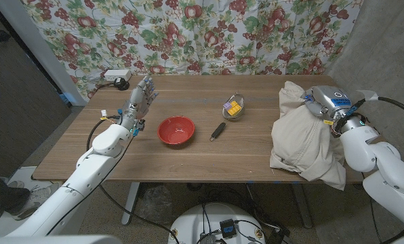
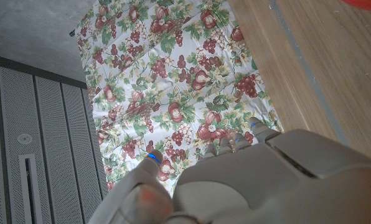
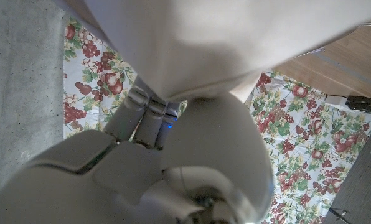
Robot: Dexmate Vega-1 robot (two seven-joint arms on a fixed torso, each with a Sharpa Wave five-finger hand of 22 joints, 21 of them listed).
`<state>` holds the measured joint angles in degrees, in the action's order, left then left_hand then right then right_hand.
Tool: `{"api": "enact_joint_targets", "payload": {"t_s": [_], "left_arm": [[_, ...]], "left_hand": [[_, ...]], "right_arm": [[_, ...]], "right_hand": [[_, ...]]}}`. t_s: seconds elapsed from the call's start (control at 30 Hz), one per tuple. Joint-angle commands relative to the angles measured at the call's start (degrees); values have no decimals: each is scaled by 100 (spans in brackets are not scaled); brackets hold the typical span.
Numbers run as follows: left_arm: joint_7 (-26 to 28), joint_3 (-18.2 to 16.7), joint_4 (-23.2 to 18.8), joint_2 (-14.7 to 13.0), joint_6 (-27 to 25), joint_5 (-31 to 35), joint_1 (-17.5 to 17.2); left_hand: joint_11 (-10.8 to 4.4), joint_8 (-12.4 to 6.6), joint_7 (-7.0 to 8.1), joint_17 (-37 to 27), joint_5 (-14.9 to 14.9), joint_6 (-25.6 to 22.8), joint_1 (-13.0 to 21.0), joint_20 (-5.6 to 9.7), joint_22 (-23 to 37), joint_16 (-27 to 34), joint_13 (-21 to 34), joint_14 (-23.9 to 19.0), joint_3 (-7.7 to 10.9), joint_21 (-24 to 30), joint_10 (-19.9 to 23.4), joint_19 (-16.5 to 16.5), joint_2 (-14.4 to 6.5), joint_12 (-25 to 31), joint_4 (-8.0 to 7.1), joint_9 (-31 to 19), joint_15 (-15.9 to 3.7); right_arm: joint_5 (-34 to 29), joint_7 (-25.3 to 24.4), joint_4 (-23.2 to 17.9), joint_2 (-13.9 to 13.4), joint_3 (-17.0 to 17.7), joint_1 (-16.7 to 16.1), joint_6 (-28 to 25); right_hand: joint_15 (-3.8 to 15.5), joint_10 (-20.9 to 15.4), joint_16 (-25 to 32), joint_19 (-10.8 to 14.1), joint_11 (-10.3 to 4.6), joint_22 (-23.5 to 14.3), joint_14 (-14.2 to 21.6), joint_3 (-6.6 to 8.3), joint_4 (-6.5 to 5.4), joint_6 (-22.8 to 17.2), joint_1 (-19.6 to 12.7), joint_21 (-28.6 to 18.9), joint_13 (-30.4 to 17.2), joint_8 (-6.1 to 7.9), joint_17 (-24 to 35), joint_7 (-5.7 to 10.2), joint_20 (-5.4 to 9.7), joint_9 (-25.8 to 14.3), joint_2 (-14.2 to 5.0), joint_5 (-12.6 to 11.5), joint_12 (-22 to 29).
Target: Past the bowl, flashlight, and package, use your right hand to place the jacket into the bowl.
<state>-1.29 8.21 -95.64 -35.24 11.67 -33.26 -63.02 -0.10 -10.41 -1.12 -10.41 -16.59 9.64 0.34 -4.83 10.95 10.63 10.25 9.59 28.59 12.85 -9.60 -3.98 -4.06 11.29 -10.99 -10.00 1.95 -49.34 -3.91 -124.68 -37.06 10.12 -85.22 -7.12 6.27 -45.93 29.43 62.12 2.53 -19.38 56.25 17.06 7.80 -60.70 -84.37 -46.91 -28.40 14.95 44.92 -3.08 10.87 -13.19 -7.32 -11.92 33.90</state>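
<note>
Wooden counter (image 1: 256, 152) at 3 o'clock carries the soft, floppy jacket (image 1: 304, 146), bunched in the right hand (image 1: 322, 102) fingers (image 3: 149, 112); left hand (image 1: 139, 97) fingers spread, released.

jacket (image 1: 304, 139): beige, crumpled heap at table's right end, draping over near edge | bowl (image 1: 176, 130): red, upright, left of centre, well apart from jacket
</note>
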Motion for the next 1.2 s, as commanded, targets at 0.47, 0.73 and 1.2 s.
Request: {"api": "enact_joint_targets", "payload": {"t_s": [0.47,0.73,1.2], "left_arm": [[-29,-66,0,11,72,-25,-47],[-49,-92,5,6,76,-56,-72],[-29,-165,-48,-13,103,-66,-154]], "left_hand": [[10,-5,30,-5,-40,274,-9,-32,16,6,22,437,-7,2,-458,11,-625,8,-8,-7,20],[10,-6,28,-5,-41,272,-8,-29,16,5,21,439,-7,0,-458,7,-627,8,-7,-7,20],[8,-6,25,-5,-42,271,-8,-31,15,5,21,439,-9,0,-454,6,-625,9,-7,-7,20]], "right_arm": [[-249,69,-305,181,72,93,293],[-293,74,-392,224,71,138,391],[-229,91,-464,303,100,257,588]], "right_hand": [[618,-66,-48,-124,-25,3,272,-49,-7,-60,-80,-134,-54,-51,74,-6,194,-46,-9,-52,27],[615,-78,-73,-148,-26,13,282,-64,-17,-84,-86,-178,-47,-64,99,-1,194,-52,-15,-58,18],[620,-90,-108,-178,-22,29,310,-84,-20,-91,-108,-250,-74,-81,138,-12,193,-83,-18,-69,25]]}}
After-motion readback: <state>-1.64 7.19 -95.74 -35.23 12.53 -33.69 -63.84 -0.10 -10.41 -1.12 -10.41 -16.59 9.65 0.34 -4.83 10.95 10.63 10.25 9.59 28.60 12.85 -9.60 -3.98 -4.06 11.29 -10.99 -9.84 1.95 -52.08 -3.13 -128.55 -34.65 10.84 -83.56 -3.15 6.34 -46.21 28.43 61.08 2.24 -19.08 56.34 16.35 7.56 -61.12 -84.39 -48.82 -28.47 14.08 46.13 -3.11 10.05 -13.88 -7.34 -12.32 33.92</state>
